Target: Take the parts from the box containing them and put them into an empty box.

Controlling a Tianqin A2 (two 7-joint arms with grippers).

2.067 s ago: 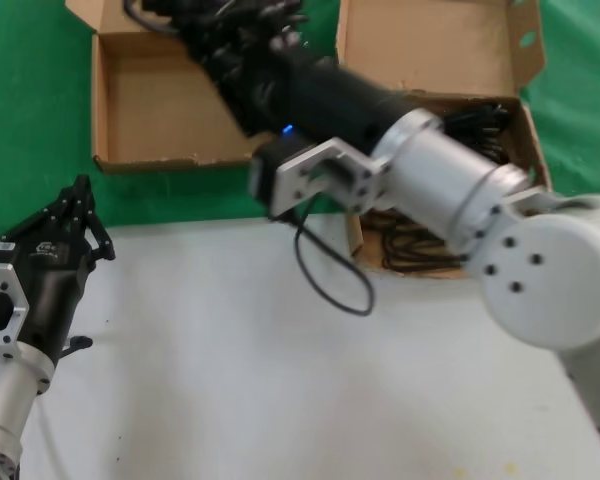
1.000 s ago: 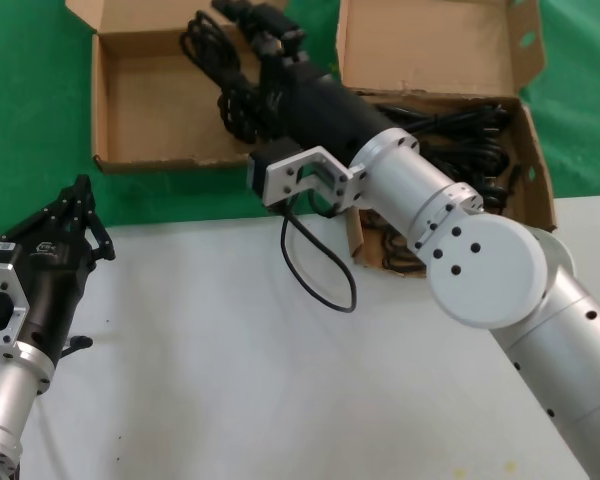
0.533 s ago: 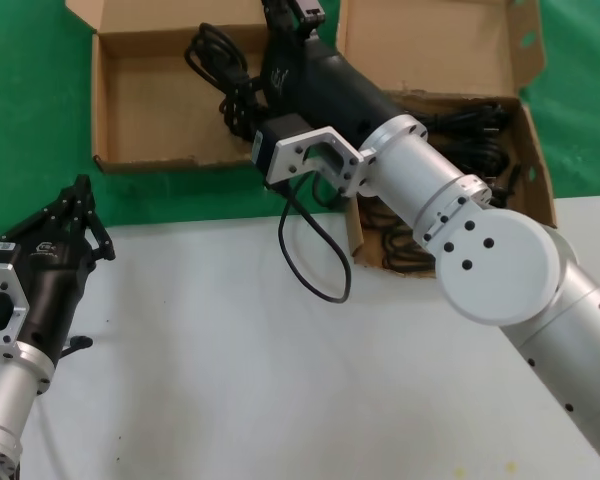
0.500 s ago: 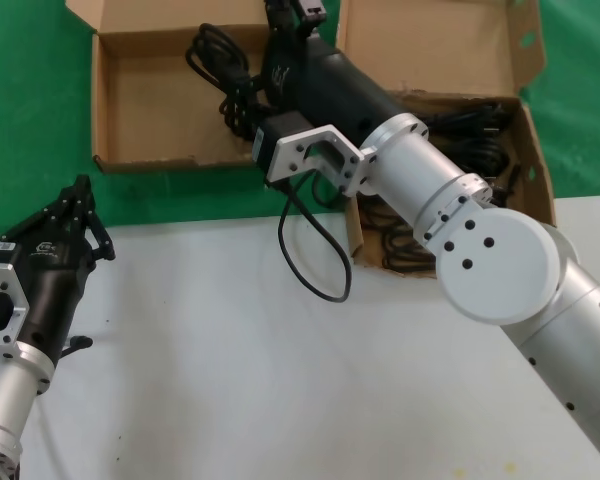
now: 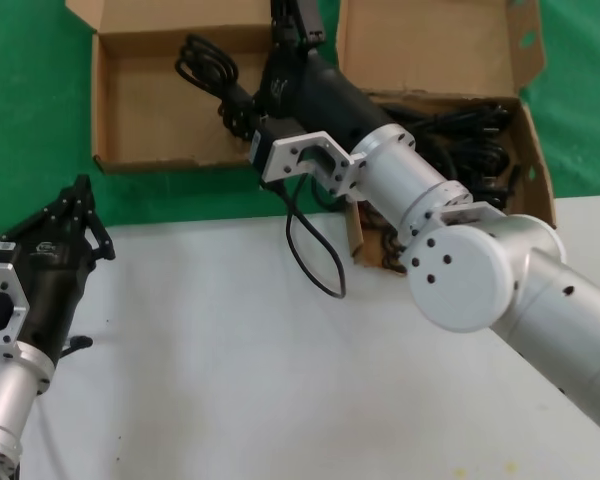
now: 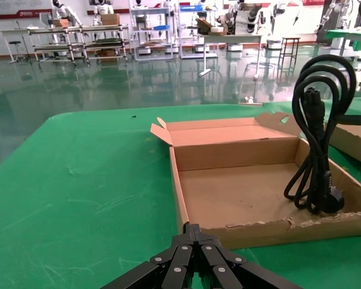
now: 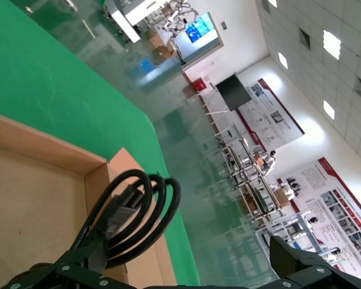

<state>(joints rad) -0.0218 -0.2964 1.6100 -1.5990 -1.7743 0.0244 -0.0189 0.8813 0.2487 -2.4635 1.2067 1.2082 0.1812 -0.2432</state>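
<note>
One bundle of black power cords hangs over the shallow empty box, near its right side. My right gripper is open above the far rim between the two boxes. In the right wrist view the bundle's loop lies beside one finger of the right gripper, not clamped. The left wrist view shows the bundle hanging upright above that box. More cords fill the deeper box on the right, partly hidden by my arm. My left gripper is shut, parked at the left.
A thin black cable loops down from my right wrist over the white table. The shallow box sits on green cloth, the deeper one partly on the white table. My right arm crosses the deeper box's front left corner.
My right gripper brought the cord bundle over the shallow box and is opening to let it go there. It has not yet drawn back. The left arm has not moved.
</note>
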